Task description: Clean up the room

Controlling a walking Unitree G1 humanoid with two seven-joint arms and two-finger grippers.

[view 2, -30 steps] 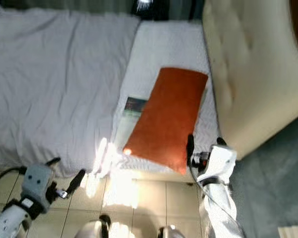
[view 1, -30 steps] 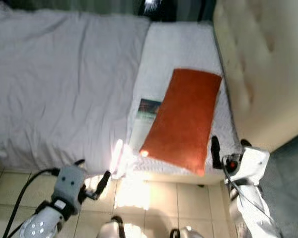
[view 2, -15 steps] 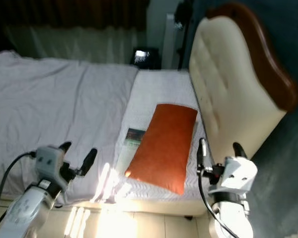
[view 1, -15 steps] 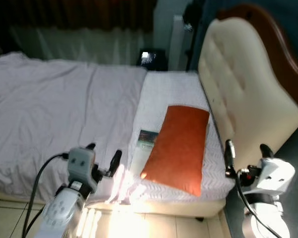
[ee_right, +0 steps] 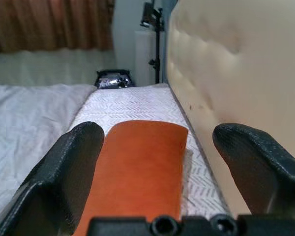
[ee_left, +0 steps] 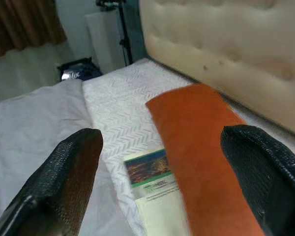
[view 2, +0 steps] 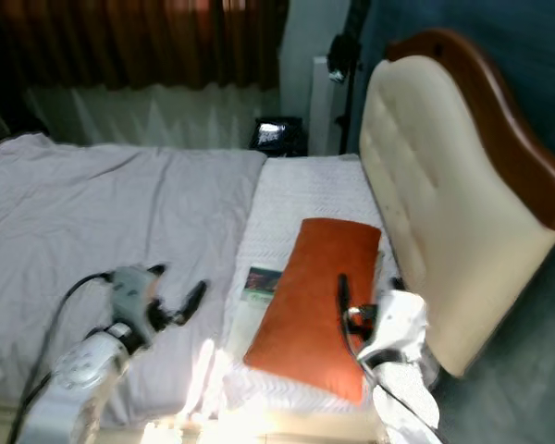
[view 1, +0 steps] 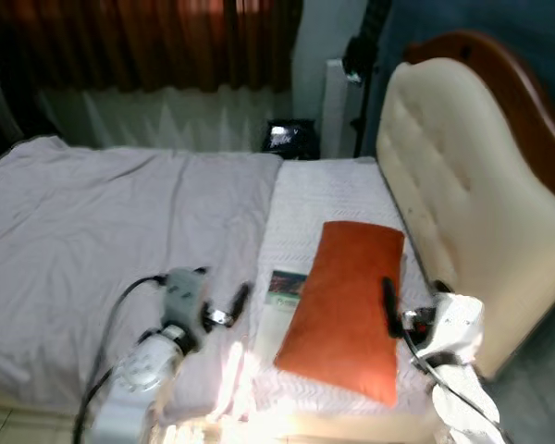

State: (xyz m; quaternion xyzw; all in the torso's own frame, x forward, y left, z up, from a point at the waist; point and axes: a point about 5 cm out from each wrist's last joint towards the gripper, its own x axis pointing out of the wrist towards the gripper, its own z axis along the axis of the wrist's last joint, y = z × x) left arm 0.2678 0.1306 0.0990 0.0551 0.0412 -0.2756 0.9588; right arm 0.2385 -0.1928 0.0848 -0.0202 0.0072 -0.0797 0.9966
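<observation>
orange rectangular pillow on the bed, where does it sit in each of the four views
Left eye view: the orange rectangular pillow lies right of centre, low in the picture.
Right eye view: centre, lower half.
Left wrist view: it runs from the middle to the bottom right, between the two black fingers.
Right wrist view: bottom centre, between the fingers.
Shared landmark: the cream tufted headboard beside the pillow.

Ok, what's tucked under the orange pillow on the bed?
A booklet with a printed cover sticks out from under the orange pillow's edge, lying on the white bedcover. How far it runs underneath is hidden.
</observation>
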